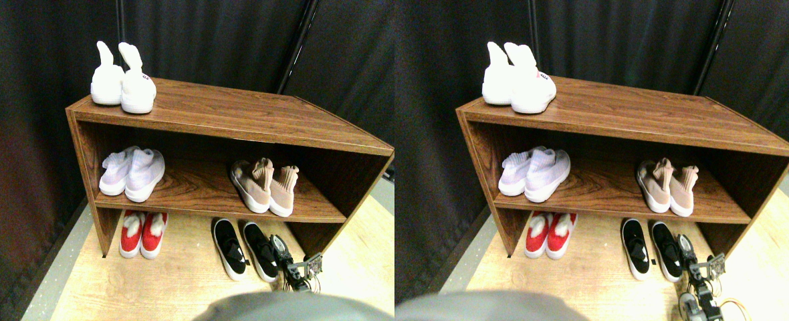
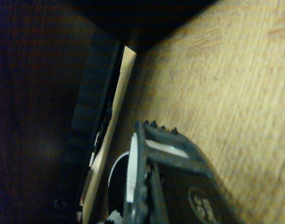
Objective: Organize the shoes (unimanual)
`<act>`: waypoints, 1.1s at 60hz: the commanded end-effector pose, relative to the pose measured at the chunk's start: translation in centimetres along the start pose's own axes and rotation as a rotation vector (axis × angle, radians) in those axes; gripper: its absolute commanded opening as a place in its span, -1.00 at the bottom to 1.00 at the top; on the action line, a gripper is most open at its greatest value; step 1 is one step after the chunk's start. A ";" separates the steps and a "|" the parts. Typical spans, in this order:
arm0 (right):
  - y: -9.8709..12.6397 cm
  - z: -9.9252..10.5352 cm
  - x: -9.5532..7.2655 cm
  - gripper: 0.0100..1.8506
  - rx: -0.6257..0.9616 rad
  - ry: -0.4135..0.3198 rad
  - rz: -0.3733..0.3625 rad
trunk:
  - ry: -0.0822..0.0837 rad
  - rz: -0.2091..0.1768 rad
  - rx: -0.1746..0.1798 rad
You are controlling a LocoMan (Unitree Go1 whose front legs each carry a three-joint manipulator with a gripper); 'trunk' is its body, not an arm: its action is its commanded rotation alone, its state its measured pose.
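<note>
Black slip-ons (image 1: 246,249) on floor (image 1: 187,281) before shelf unit (image 1: 234,114); right pincer (image 1: 286,257) low, just beside right black shoe; jaw state cannot be told; pink pair (image 1: 265,186) on middle shelf; red pair (image 1: 142,233) on floor.

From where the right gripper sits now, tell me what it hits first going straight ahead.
Probably the right black slip-on: the right gripper sits just beside it on the floor, aimed under the shelf. Depth is uncertain.
</note>
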 end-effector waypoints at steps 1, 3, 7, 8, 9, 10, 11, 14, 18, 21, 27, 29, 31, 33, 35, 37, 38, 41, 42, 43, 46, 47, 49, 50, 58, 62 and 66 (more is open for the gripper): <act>0.6 -0.9 -0.2 -0.94 0.023 0.058 0.029 | 0.019 0.018 -0.025; 0.7 -1.0 -0.2 -0.94 0.012 0.065 0.035 | 0.019 0.019 -0.025; 0.8 -1.2 -0.3 -0.94 0.010 0.065 0.038 | 0.018 0.019 -0.027; 0.8 -1.3 -0.4 -0.94 0.014 0.070 0.045 | 0.018 0.019 -0.028; 0.8 -1.3 -0.4 -0.94 0.014 0.070 0.045 | 0.018 0.019 -0.028; 0.8 -1.4 -0.5 -0.94 0.020 0.071 0.047 | 0.017 0.018 -0.025; 0.9 -1.5 -0.5 -0.94 0.021 0.071 0.048 | 0.017 0.018 -0.025; 0.9 -1.6 -0.6 -0.94 0.022 0.084 0.053 | 0.018 0.018 -0.027; 1.1 -1.7 -0.8 -0.94 0.016 0.086 0.050 | 0.017 0.018 -0.026; 1.2 -1.9 -1.0 -0.94 0.012 0.073 0.053 | 0.014 0.018 -0.026; 1.2 -1.9 -1.2 -0.94 0.011 0.066 0.053 | 0.014 0.015 -0.026; 1.0 -1.8 -1.2 -0.94 0.007 0.077 0.059 | 0.015 0.014 -0.025; 0.9 -1.9 -1.2 -0.94 0.015 0.091 0.063 | 0.015 0.014 -0.025; 0.9 -2.0 -1.3 -0.94 0.017 0.102 0.065 | 0.014 0.014 -0.025; 0.9 -2.0 -1.4 -0.94 0.013 0.101 0.065 | 0.013 0.014 -0.026; 0.9 -2.1 -1.5 -0.94 0.016 0.104 0.065 | 0.011 0.012 -0.024; 0.9 -2.2 -1.5 -0.94 0.028 0.114 0.066 | 0.011 0.012 -0.024; 0.8 -2.3 -1.6 -0.94 0.029 0.113 0.068 | 0.009 0.011 -0.024; 0.8 -2.3 -1.6 -0.94 0.034 0.110 0.064 | 0.009 0.011 -0.024; 0.8 -2.4 -1.7 -0.94 0.035 0.105 0.061 | 0.009 0.011 -0.024; 0.8 -2.3 -1.7 -0.94 0.016 0.086 0.066 | 0.010 0.014 -0.025; 0.8 -2.3 -1.7 -0.94 0.016 0.086 0.066 | 0.010 0.014 -0.025; 0.8 -2.2 -1.6 -0.94 0.011 0.090 0.075 | 0.011 0.014 -0.024; 0.8 -2.2 -1.6 -0.94 0.008 0.096 0.078 | 0.011 0.013 -0.024; 0.8 -2.1 -1.9 -0.94 0.018 0.086 0.063 | 0.010 0.010 -0.023; 0.7 -2.1 -2.1 -0.94 0.021 0.104 0.064 | 0.010 0.010 -0.023; 0.8 -2.3 -2.2 -0.94 0.062 0.106 0.044 | 0.008 0.005 -0.021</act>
